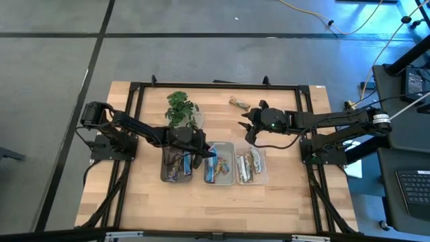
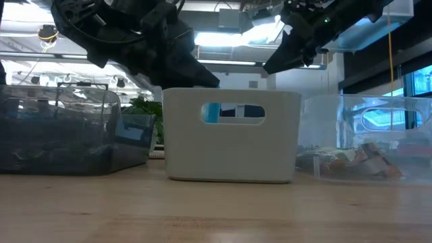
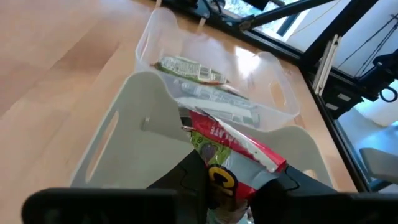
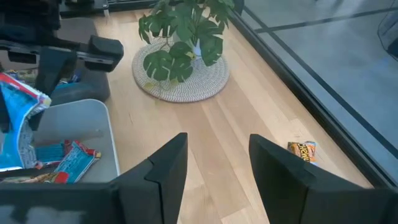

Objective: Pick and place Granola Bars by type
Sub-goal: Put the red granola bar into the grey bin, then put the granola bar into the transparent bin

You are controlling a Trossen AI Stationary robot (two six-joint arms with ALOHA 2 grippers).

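While a red-and-white granola bar [image 3: 233, 144] is gripped by the left pincer [image 3: 231, 186] above the white middle bin [image 3: 134, 112] | right pincer [image 4: 217, 168] held open, empty (frame centre-right) | risk: bar dropped onto bin rim or tabletop [image 1: 289, 202].

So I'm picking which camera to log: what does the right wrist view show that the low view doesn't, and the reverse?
Only the right wrist view shows the loose bar lying on the bare wood, and the plant's round woven dish. Only the low view shows the clear bin with wrapped bars inside, and the white bin's handle slot. Both show the white bin, the leafy plant and the left tool.
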